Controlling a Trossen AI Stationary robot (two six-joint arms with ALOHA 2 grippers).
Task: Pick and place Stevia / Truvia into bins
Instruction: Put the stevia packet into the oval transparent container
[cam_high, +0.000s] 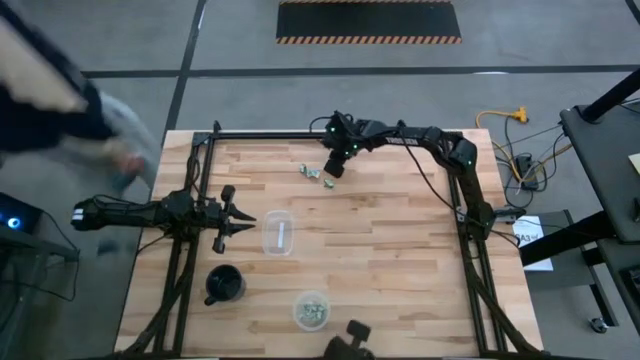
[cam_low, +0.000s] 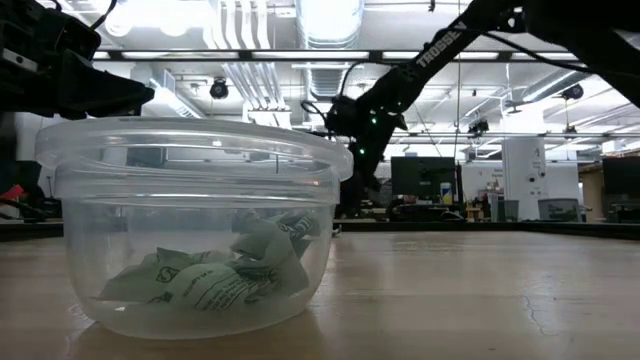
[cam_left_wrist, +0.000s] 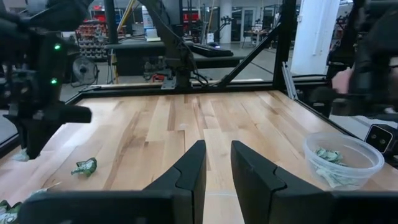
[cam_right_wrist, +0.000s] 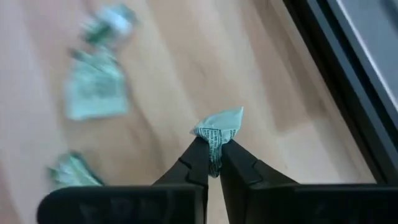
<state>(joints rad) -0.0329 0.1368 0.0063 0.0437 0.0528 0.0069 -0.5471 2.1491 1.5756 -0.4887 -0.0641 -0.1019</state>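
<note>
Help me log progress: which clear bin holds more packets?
The round bin, holding a crumpled pile of packets; the squarish bin shows none.

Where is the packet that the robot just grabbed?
The packet is pinched in the right gripper at the table's far edge, beside the loose packets.

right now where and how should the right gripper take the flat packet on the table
Likely from straight above, fingers straddling one edge of the flat packet: it lies flat on the table, giving a sideways pinch no height. The right gripper is shut on another packet, so drop that first. The left gripper idles.
</note>
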